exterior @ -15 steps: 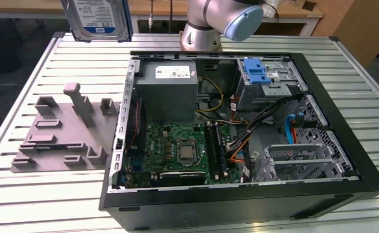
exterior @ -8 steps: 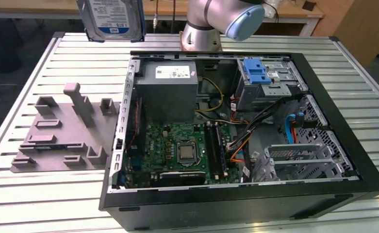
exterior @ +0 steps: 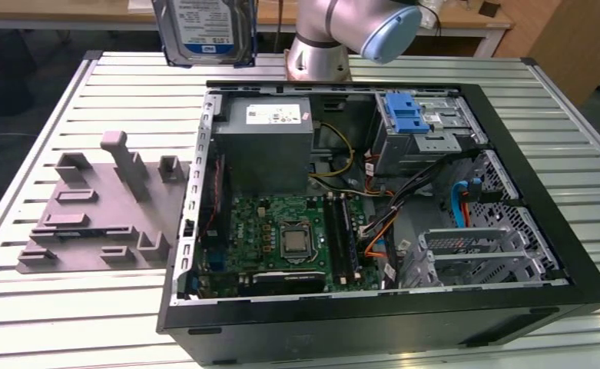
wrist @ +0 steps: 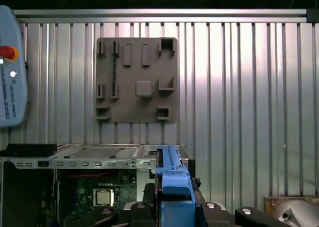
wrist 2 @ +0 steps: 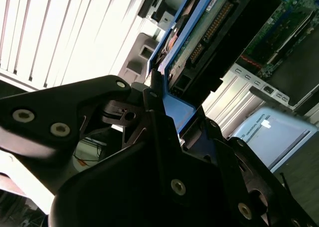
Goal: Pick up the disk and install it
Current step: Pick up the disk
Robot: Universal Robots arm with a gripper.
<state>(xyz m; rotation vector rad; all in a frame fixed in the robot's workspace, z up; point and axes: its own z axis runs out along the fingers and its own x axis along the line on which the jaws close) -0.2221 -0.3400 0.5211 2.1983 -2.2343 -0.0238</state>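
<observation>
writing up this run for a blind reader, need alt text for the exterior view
The disk hangs at the picture's top edge, above the far end of a slatted metal table. An open computer case lies in the middle, a grey holder plate at the exterior view's left, the robot arm behind.

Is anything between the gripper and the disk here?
Nothing. In the second wrist view the gripper clamps the disk directly by its blue carrier bracket, with no gap.

Slatted metal table (exterior: pixel 33 307) beneath the gripper (wrist: pixel 174 207), grey moulded fixture plate (wrist: pixel 137 80) lying on it well apart from the gripper, open black computer case (exterior: pixel 545 254) beside the plate, green motherboard (exterior: pixel 279 238), grey power supply box (exterior: pixel 263 146) and blue-latched drive cage (exterior: pixel 412 123) inside
</observation>
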